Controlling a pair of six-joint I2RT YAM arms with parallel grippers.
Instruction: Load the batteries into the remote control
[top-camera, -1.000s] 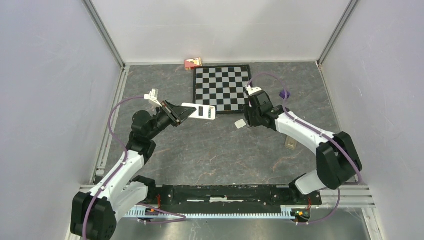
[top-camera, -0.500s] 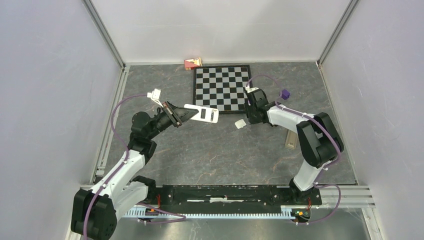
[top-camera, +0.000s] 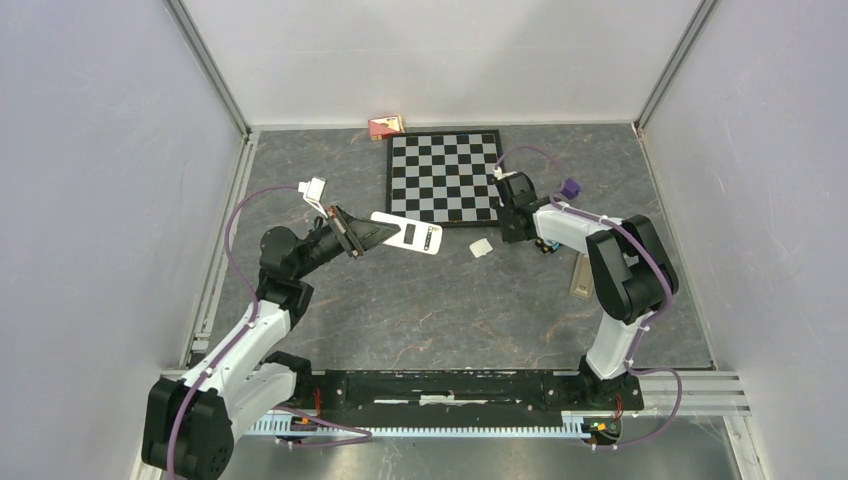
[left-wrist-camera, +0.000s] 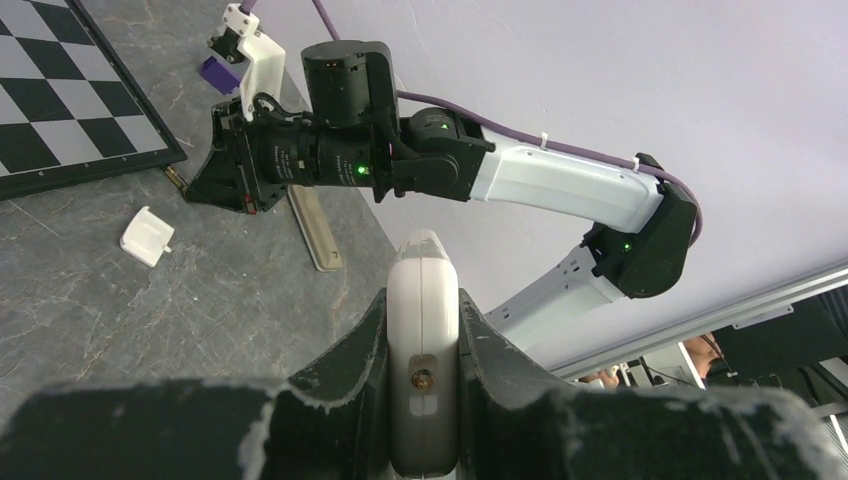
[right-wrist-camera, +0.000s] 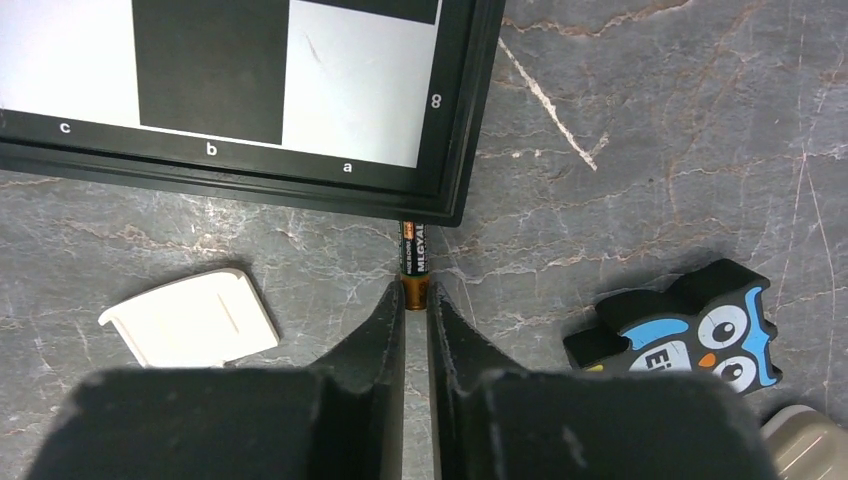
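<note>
My left gripper (top-camera: 366, 232) is shut on the white remote control (top-camera: 407, 234) and holds it above the table, its free end pointing right. In the left wrist view the remote (left-wrist-camera: 423, 300) stands edge-on between the jaws of the left gripper (left-wrist-camera: 423, 345). My right gripper (top-camera: 506, 228) is down at the chessboard's near right corner. In the right wrist view the right gripper (right-wrist-camera: 415, 297) is closing at the copper end of a dark battery (right-wrist-camera: 414, 255) lying on the table against the board's frame. No other battery shows.
The chessboard (top-camera: 445, 177) lies at the back. A white battery cover (top-camera: 481, 247) lies left of my right gripper and shows in the right wrist view (right-wrist-camera: 190, 318). An owl figure (right-wrist-camera: 690, 325) lies right of it. Also present are a beige bar (top-camera: 580, 275), a purple cube (top-camera: 569, 187) and a red box (top-camera: 386, 126).
My right gripper has moved down at the chessboard's corner, its arm folding in. My left gripper has carried the remote slightly right and nearer.
</note>
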